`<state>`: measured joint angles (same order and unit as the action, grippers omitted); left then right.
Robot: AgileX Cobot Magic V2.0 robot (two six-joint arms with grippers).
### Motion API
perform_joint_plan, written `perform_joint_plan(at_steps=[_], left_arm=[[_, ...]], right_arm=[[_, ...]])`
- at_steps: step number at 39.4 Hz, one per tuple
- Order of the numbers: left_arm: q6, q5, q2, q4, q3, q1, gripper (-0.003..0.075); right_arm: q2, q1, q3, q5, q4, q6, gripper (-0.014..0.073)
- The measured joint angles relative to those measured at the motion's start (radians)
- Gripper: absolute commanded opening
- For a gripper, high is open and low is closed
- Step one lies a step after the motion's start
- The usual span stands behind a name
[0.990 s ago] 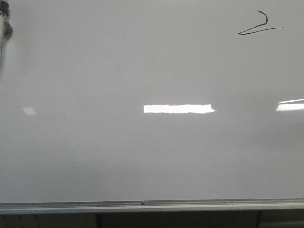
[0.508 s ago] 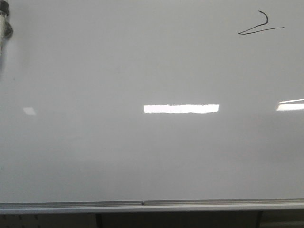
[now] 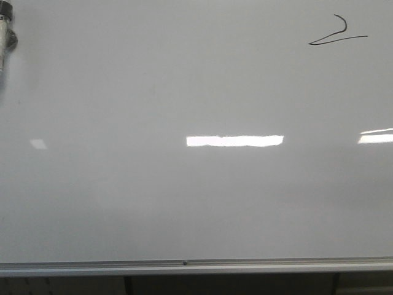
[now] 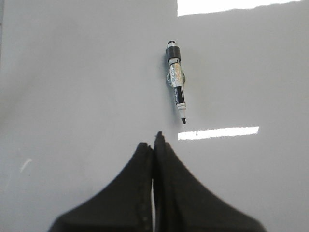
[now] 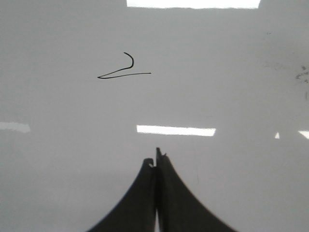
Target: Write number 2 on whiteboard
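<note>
The whiteboard (image 3: pixel 184 203) fills the front view, with a silver rail (image 3: pixel 184 267) along its near edge. A thin black number 2 (image 3: pixel 338 34) is drawn at the far right; it also shows in the right wrist view (image 5: pixel 124 68). A black-and-white marker (image 4: pixel 175 80) lies uncapped on the board in the left wrist view; its end shows at the far left edge of the front view (image 3: pixel 5 40). My left gripper (image 4: pixel 153 142) is shut and empty, a short way from the marker's tip. My right gripper (image 5: pixel 157 158) is shut and empty, apart from the number.
Bright light glare patches lie on the board (image 3: pixel 234 141) (image 3: pixel 376 136). Faint dark smudges mark the board in the right wrist view (image 5: pixel 301 75). Below the rail there is a dark gap with frame legs (image 3: pixel 127 286).
The marker end at the far left edge has shifted very slightly. The glare patch's right end looks fuller than one second ago. Nothing else has moved.
</note>
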<state>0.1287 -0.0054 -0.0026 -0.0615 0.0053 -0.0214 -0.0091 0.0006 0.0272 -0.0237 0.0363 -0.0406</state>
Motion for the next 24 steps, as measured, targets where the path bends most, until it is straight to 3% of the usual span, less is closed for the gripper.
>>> perform_joint_plan(at_steps=[24], left_arm=[[0.0,0.0,0.0,0.0,0.0,0.0,-0.002]], right_arm=[[0.0,0.004,0.0,0.004,0.026,0.003,-0.0067]])
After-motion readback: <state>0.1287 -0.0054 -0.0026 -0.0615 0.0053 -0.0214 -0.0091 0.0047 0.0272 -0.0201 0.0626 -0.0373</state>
